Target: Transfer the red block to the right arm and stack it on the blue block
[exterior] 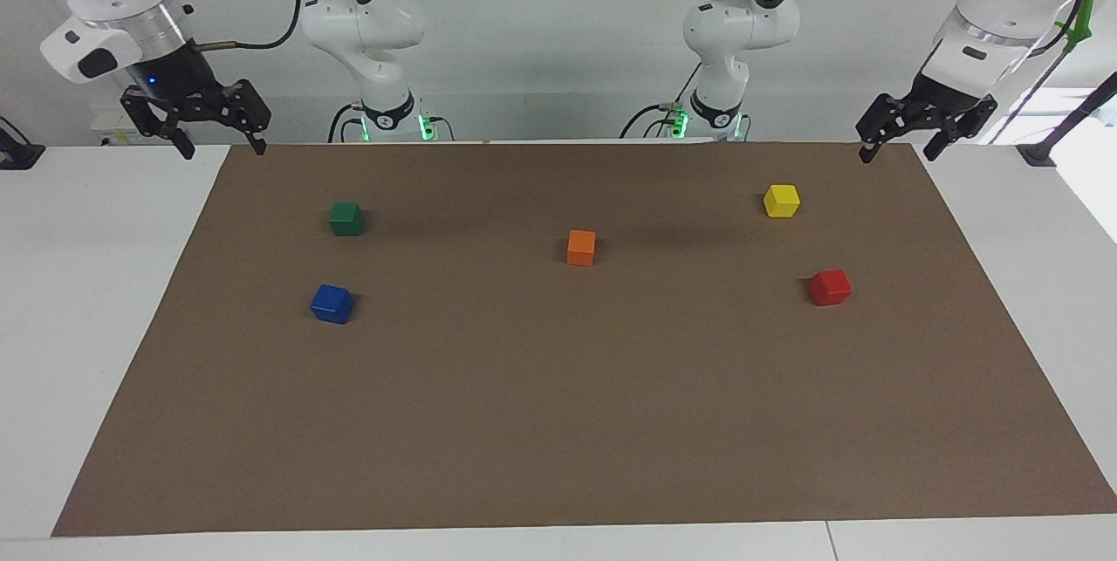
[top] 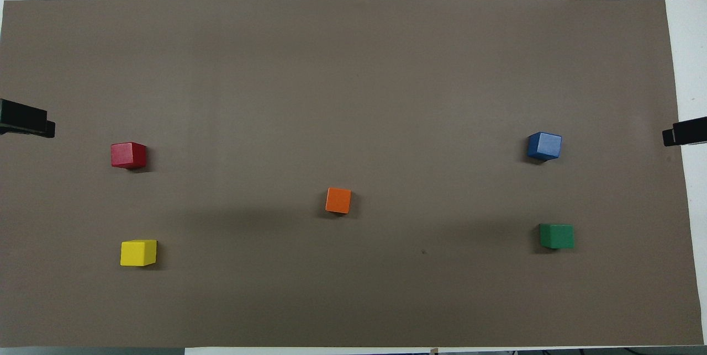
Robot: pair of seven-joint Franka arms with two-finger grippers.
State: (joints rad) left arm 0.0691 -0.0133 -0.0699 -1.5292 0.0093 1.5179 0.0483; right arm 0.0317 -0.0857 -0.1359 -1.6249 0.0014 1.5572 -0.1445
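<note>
1. The red block point(exterior: 830, 287) sits on the brown mat point(exterior: 558, 421) toward the left arm's end of the bench point(exterior: 78, 299), with nothing touching it.
2. The yellow block point(exterior: 781, 200) lies at that same end, nearer to the robots than the red block and well apart from it.
3. The orange block point(exterior: 581, 247) rests around the middle of the mat, between the two ends.
4. The blue block point(exterior: 332, 304) sits toward the right arm's end, turned a little askew to the mat's edges, nothing on top of it.
5. The green block point(exterior: 346, 218) is nearer to the robots than the blue block, at the same end.
6. The left gripper point(exterior: 901, 147) hangs in the air by the middle of the mat's side edge at its own end, its jaws spread and holding nothing; only a black tip shows at the rim of the overhead view.
7. The right gripper point(exterior: 220, 145) hangs by the middle of the mat's side edge at its own end, jaws spread and empty, a small blue light on its body; the right arm point(exterior: 105, 3) waits.
</note>
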